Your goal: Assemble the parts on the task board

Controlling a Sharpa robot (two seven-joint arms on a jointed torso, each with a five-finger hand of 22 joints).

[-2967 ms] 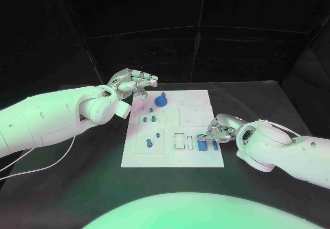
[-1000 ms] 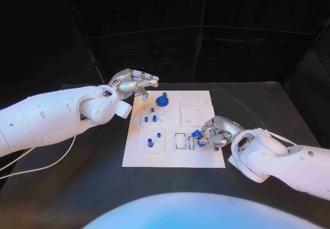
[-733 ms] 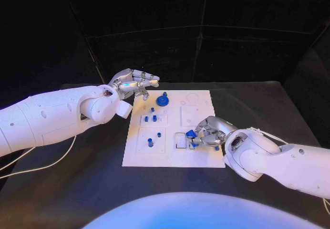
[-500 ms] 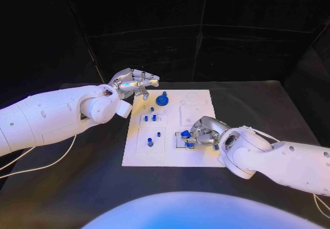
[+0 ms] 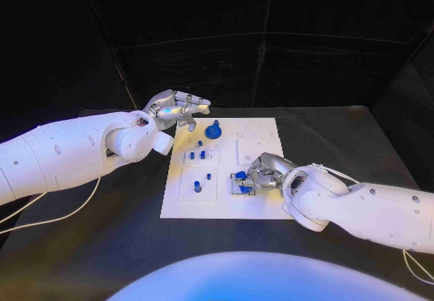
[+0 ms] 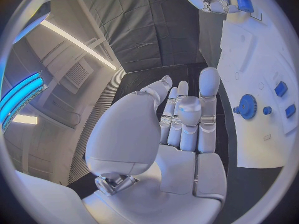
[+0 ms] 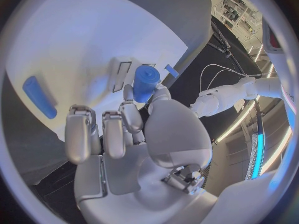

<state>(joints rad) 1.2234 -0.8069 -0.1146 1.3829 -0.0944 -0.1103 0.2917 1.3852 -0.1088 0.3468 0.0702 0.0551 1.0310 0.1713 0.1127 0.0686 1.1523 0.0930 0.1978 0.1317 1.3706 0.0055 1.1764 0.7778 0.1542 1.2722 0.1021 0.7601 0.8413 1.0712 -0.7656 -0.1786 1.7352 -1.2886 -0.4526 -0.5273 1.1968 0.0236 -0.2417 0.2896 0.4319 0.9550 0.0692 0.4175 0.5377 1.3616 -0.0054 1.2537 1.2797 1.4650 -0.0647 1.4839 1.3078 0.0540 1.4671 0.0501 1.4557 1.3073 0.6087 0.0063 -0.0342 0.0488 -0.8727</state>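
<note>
Two hands were over the table [image 5: 108, 251], w/ the white board [image 5: 226, 204] between them. Going L to R: the left hand [image 5: 178, 106] hung off the board's far-left corner, holding nothing; in its wrist view the fingers [image 6: 187, 119] were mostly extended, so the hand was open. Just beside it on the board sat the blue gear [image 5: 213, 132]. Nearer the robot stood small blue pegs [image 5: 196, 154], then two pegs in the near-left panel.

Mid-board, the right hand [image 5: 262, 175] was grasping a short blue cylinder [image 5: 241, 175], pinched betw. thumb and a finger; the right wrist view showed the same cylinder [image 7: 146, 83] held at the fingertips just above a pair of narrow slots [image 7: 124, 74] in the board. Another long blue block [image 7: 36, 97] lay flat on the board, apart from the hand.

Key relation, as a judgement: the cylinder sat at the hand's tips, on the hand's left side, directly over the slots, so the right hand was plainly the nearer one and the left was well away. Its long axis looked roughly upright w/ a slight tilt, flat end facing away from the palm. Whether that axis matched the slots' long direction I couldn't tell; prob. needs aligning before pressing in.
</note>
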